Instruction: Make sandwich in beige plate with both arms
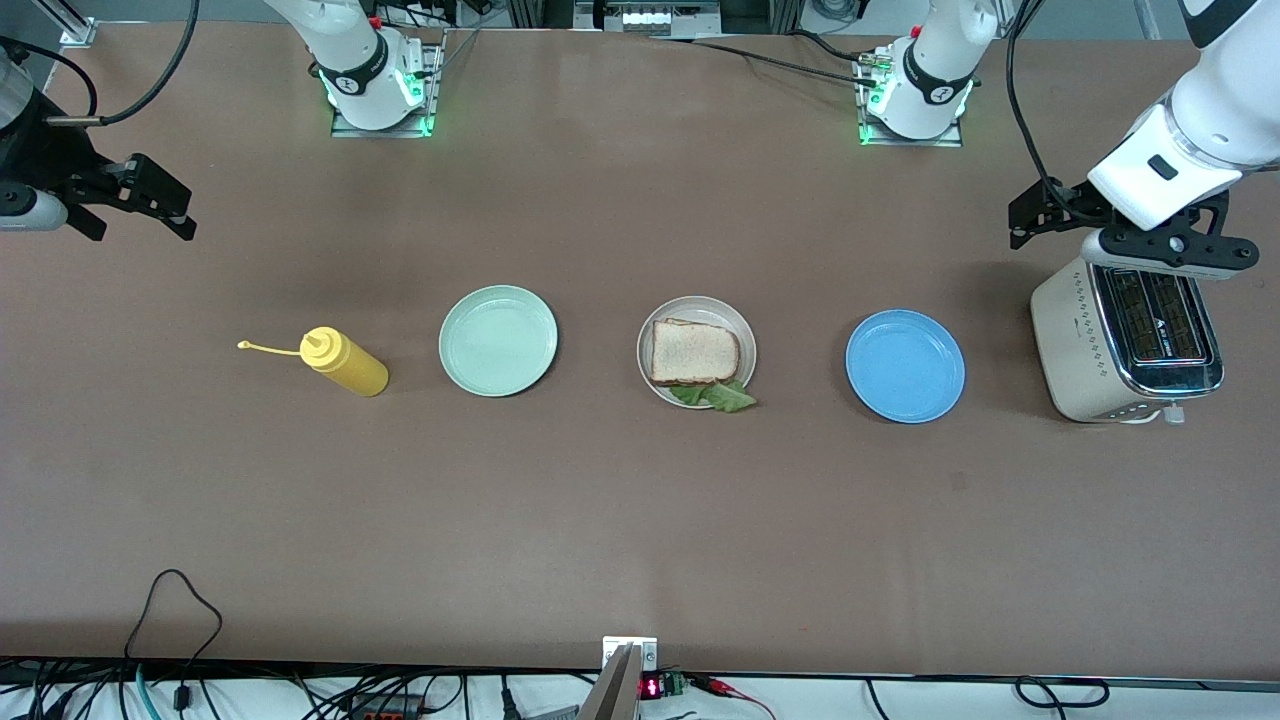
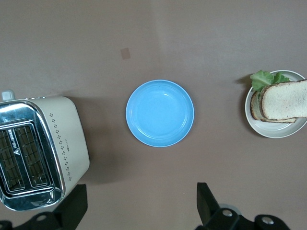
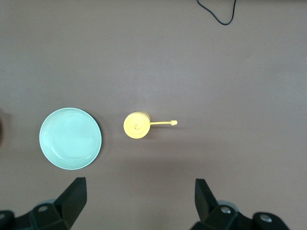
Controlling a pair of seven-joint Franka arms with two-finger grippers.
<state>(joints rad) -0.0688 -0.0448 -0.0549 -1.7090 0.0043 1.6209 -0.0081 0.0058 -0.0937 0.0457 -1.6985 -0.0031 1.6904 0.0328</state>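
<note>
The beige plate [image 1: 700, 303] lies mid-table and holds the sandwich [image 1: 695, 352]: two bread slices stacked, with a green lettuce leaf [image 1: 722, 397] sticking out over the plate's rim toward the front camera. The left wrist view shows the same plate [image 2: 278, 129], sandwich [image 2: 285, 99] and lettuce [image 2: 264, 77]. My left gripper [image 1: 1030, 220] hangs open and empty in the air by the toaster, its fingers [image 2: 206, 203] wide apart. My right gripper [image 1: 160, 205] hangs open and empty over the right arm's end of the table, fingers [image 3: 72, 201] spread. Neither touches the sandwich.
An empty blue plate [image 1: 905, 366] lies between the beige plate and a cream toaster [image 1: 1125, 340] at the left arm's end. An empty mint-green plate [image 1: 498, 340] and a yellow squeeze bottle [image 1: 345, 362] lie toward the right arm's end. Cables [image 1: 170, 600] run along the table's front edge.
</note>
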